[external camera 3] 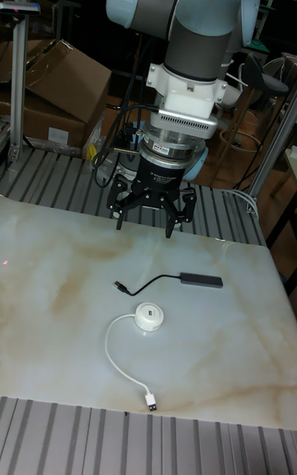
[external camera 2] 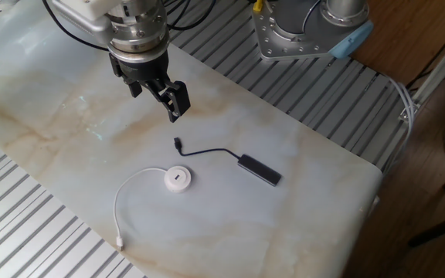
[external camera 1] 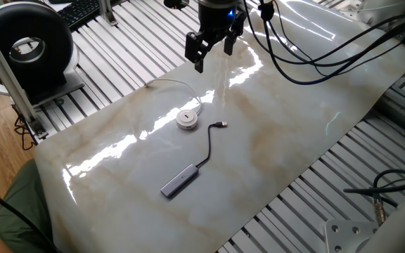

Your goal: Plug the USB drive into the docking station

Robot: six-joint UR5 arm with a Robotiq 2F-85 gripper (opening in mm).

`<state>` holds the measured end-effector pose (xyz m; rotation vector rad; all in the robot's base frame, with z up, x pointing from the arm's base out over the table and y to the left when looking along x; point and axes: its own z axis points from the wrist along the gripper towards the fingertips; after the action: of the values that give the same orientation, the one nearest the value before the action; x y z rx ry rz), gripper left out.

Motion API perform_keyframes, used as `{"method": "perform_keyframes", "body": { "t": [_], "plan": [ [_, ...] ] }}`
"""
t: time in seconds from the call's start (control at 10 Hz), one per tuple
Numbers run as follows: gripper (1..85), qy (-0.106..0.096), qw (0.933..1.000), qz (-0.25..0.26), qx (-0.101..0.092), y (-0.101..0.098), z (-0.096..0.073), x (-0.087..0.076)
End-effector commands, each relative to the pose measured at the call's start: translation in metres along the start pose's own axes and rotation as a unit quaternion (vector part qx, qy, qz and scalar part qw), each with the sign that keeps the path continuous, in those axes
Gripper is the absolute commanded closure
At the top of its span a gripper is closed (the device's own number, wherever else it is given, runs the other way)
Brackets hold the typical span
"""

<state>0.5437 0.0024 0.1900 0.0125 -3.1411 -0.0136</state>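
The USB drive [external camera 1: 178, 180] is a slim grey bar lying flat on the marble sheet. Its thin black cable curves up to a small metal plug [external camera 1: 221, 124]. The docking station [external camera 1: 186, 118], a white round puck with a pale looping wire, sits just left of that plug, apart from it. My gripper [external camera 1: 214, 57] hangs open and empty above the sheet, beyond the puck. The other fixed view shows the gripper [external camera 2: 157, 100] up-left of the plug [external camera 2: 178, 144], with the puck [external camera 2: 178, 179] and bar [external camera 2: 258, 170] below. In the tall view, gripper [external camera 3: 144, 223], bar [external camera 3: 201, 279] and puck [external camera 3: 149, 316] all show.
The puck's wire ends in a loose plug [external camera 3: 153, 402] near the sheet's front edge. A black round device [external camera 1: 27, 46] stands at the far left on the slatted table. The arm's base [external camera 2: 307, 31] is bolted behind the sheet. Black cables [external camera 1: 315, 56] hang from the arm.
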Motion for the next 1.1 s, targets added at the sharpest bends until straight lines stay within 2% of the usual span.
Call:
{"method": "perform_keyframes", "body": {
  "t": [0.0, 0.5, 0.6, 0.7, 0.8, 1.0],
  "plan": [
    [84.3, -0.022, 0.9996, -0.005, -0.017, 0.012, 0.000, -0.011],
    [84.3, -0.024, 0.9995, 0.004, -0.020, 0.014, 0.002, -0.010],
    [84.3, -0.028, 0.9993, 0.000, -0.025, 0.013, 0.006, -0.008],
    [84.3, -0.030, 0.9988, -0.002, -0.039, 0.014, 0.013, -0.001],
    [84.3, -0.040, 0.9979, -0.007, -0.051, 0.016, 0.020, 0.001],
    [84.3, -0.036, 0.9962, 0.004, -0.079, 0.024, 0.032, 0.016]
  ]
}}
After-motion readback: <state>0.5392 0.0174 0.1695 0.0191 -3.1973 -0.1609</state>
